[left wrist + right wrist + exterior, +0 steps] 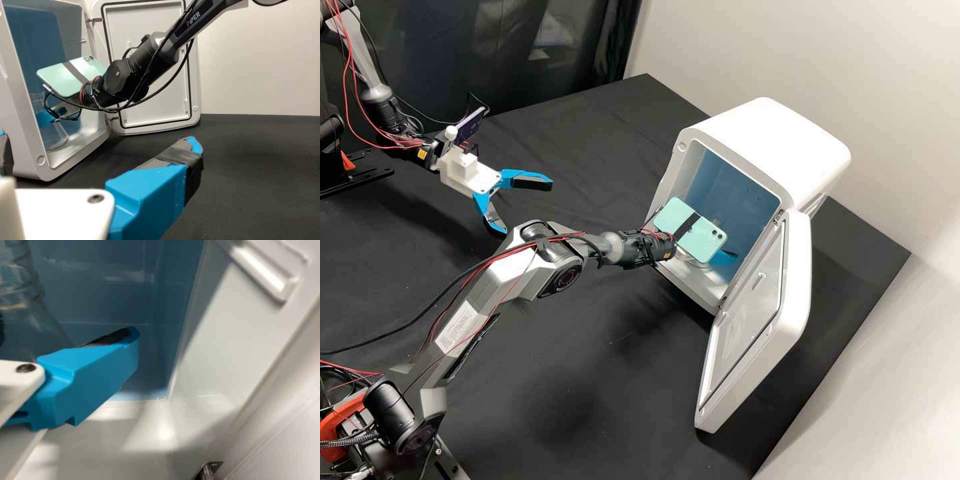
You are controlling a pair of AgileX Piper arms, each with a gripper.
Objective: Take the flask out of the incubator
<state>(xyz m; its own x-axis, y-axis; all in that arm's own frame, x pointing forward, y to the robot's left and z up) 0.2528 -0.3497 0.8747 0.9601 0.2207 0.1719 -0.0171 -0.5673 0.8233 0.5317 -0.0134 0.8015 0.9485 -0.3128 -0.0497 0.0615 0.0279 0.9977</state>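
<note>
Flask (52, 136), clear glass, stands on the floor of the incubator (773, 137), right of centre in the high view. Right gripper (719, 257) is inside the chamber beside it; its state cannot be told. Left gripper (525, 205) hangs spread above the counter (620, 387), upper left.

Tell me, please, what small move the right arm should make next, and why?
Probably ease the right gripper back toward the opening to draw the flask out, if it is already grasped. The gripper is inside the open incubator, and the clear flask is beside it, but whether the fingers are closed on it cannot be told.
</note>
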